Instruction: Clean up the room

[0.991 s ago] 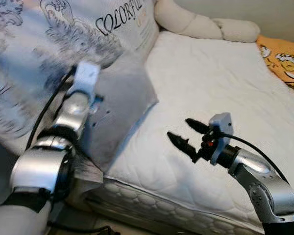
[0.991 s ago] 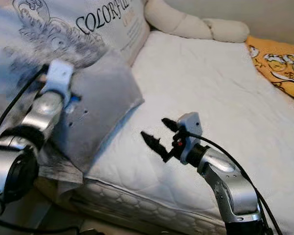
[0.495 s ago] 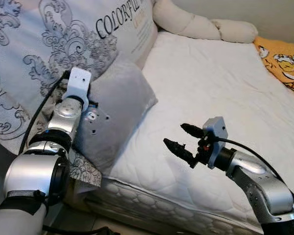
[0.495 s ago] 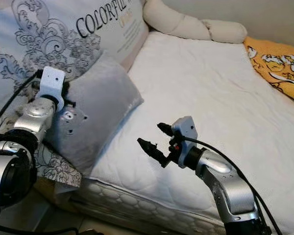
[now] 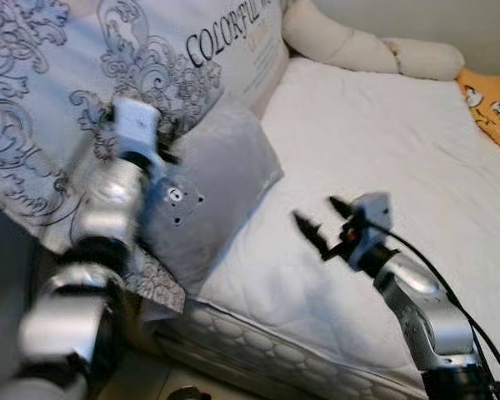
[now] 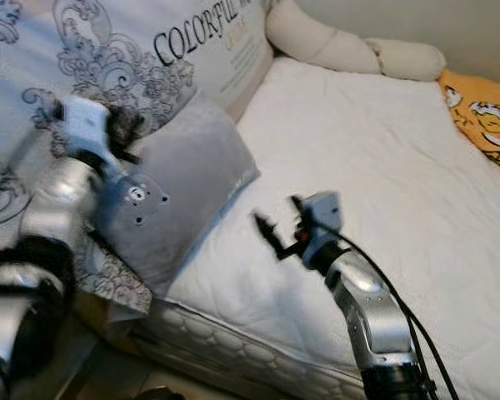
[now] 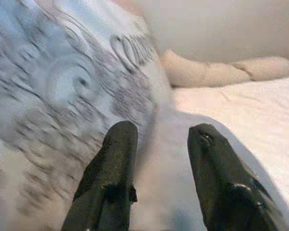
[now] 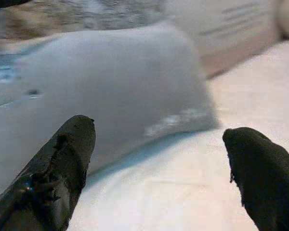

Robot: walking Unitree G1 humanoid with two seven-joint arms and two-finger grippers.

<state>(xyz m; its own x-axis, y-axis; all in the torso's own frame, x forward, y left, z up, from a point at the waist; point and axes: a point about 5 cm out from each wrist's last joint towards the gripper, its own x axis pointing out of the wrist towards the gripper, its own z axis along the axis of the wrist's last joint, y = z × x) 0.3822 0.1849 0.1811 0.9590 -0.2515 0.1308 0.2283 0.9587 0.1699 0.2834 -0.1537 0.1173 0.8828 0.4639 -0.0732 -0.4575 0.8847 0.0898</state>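
Grey pillow (image 5: 221, 179) leans against patterned cushion (image 5: 83, 92) on white mattress (image 5: 383, 150).

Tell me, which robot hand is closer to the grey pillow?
Left. The left hand is at the grey pillow; the right hand hovers apart over the mattress.

Soft even indoor light, motion blur across all views, left arm (image 5: 92, 250) heavily smeared, patterned pillow (image 7: 62, 82) blurred, white mattress (image 5: 383, 142) bright without glare
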